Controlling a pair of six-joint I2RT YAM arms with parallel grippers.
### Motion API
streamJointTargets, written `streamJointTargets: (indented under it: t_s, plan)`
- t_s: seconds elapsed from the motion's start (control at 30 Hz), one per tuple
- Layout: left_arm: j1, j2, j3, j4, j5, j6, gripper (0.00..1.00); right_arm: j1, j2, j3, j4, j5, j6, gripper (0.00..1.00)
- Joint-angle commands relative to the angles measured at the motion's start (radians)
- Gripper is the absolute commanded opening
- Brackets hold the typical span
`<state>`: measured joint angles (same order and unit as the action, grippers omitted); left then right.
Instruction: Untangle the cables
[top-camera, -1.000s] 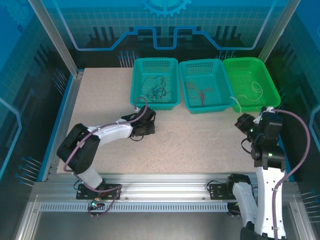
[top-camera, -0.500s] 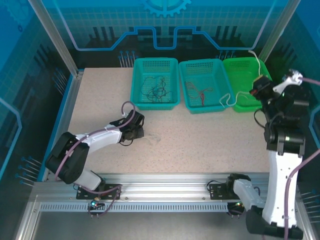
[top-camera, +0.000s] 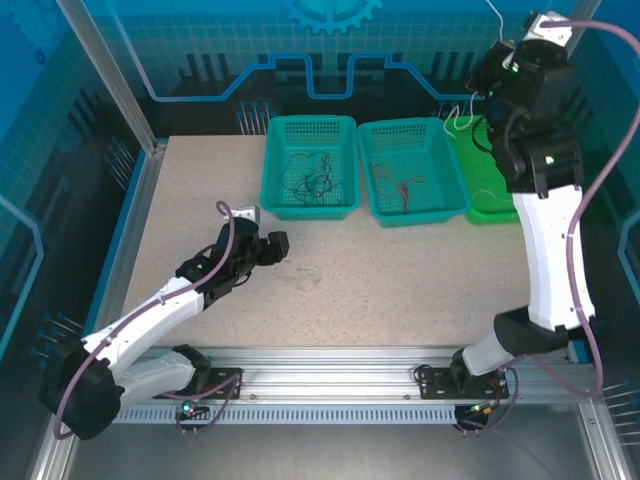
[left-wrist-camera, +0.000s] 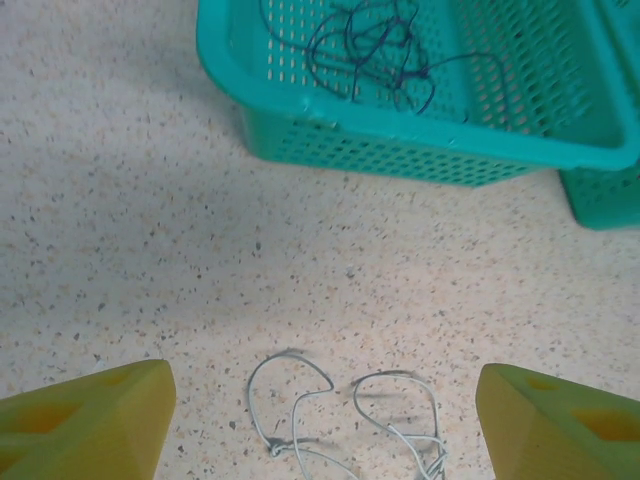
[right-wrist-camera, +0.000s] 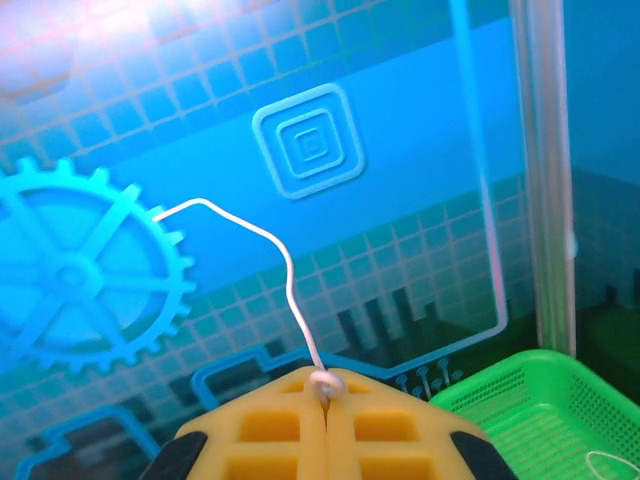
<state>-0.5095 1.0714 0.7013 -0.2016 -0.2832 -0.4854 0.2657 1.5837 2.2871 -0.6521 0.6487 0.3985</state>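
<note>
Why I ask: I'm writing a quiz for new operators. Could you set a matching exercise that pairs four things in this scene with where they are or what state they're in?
Things
1. black cables
2. red cables
3. left gripper
4. right gripper

Place or state
A. shut on a white cable, held up high
B. in the middle basket
C. open over a pale cable lying on the table
D. in the left basket

Pairs: 1-D, 2-B, 3-C, 4-A

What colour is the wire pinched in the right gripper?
The wire is white; right wrist view shows it best.
</note>
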Motion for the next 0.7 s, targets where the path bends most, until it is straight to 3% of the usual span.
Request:
streamJointTargets:
  t_s: [0.0,0.03,0.07,0.1,0.13,0.17,0.27,0.37,0.5,0.6,0.67]
  plan:
    - [0.008,-0.006,-0.014,0.034,0.015,0.042,0.81,0.046,0.15,0.12,-0.051,0.333,-0.044,0.0]
    - [0.008,0.0,-0.008,0.03,0.021,0.044,0.81,0.07,0.23,0.185,0.01,0.515,-0.117,0.0]
    - [0.009,0.004,-0.006,0.029,0.024,0.046,0.81,0.084,0.289,0.232,0.071,0.607,-0.198,0.0]
    - [0.009,0.008,-0.005,0.031,0.033,0.045,0.81,0.098,0.388,0.321,0.185,0.67,-0.403,0.0]
    - [0.009,0.011,-0.006,0.036,0.041,0.043,0.81,0.11,0.454,0.362,0.334,0.654,-0.597,0.0]
    - [0.009,0.013,-0.01,0.042,0.046,0.041,0.81,0.111,0.445,0.276,0.473,0.615,-0.68,0.0]
    - [0.009,0.016,-0.021,0.066,0.069,0.031,0.81,0.121,0.44,0.205,0.475,0.313,-0.751,0.0]
    - [0.01,0.013,-0.033,0.076,0.076,0.022,0.81,0.114,0.494,0.072,0.856,0.257,-1.094,0.0]
    - [0.01,0.012,-0.052,0.104,0.095,0.009,0.81,0.058,0.558,-0.043,1.092,0.179,-1.323,0.0]
    - [0.009,0.018,-0.056,0.108,0.11,-0.005,0.81,0.042,0.59,-0.06,1.145,0.069,-1.439,0.0]
    - [0.01,0.023,-0.06,0.115,0.118,-0.02,0.81,0.026,0.607,-0.067,1.05,-0.015,-1.482,0.0]
